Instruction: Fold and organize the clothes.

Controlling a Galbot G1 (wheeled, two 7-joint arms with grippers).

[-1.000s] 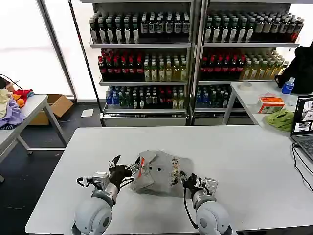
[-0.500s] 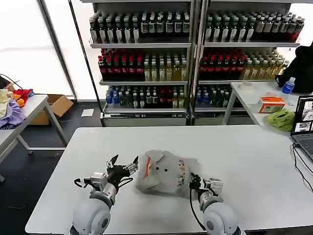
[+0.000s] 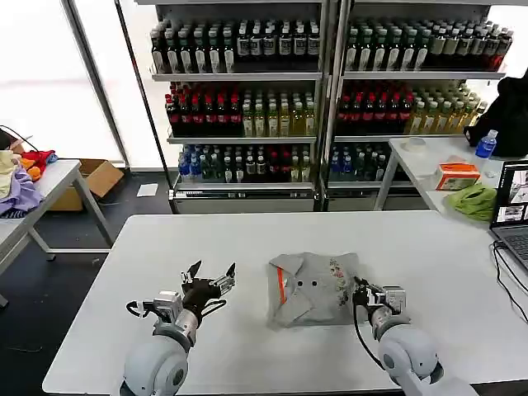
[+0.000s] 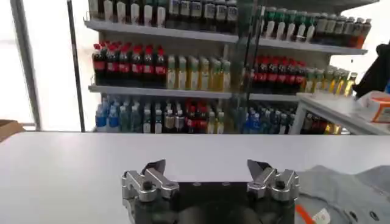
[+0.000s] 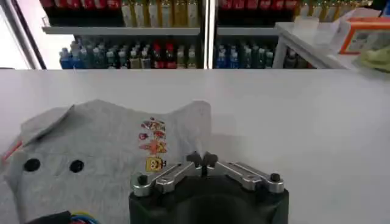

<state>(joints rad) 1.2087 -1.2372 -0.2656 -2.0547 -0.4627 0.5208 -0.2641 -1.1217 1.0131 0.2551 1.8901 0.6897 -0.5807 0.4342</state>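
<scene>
Bright daylight from blown-out windows (image 3: 49,74), perhaps slight wrist-view softness

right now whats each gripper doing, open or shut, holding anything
Left gripper: open, holding nothing, beside the T-shirt.
Right gripper: fingers shut at the T-shirt's edge, apparently pinching the cloth.

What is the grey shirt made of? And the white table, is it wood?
The T-shirt looks like soft knit cotton or a blend: matte, creased, lying in limp folds. The table has a smooth, plain white, faintly shiny top, probably laminate or plastic; no wood grain shows, so what's underneath is unclear.
</scene>
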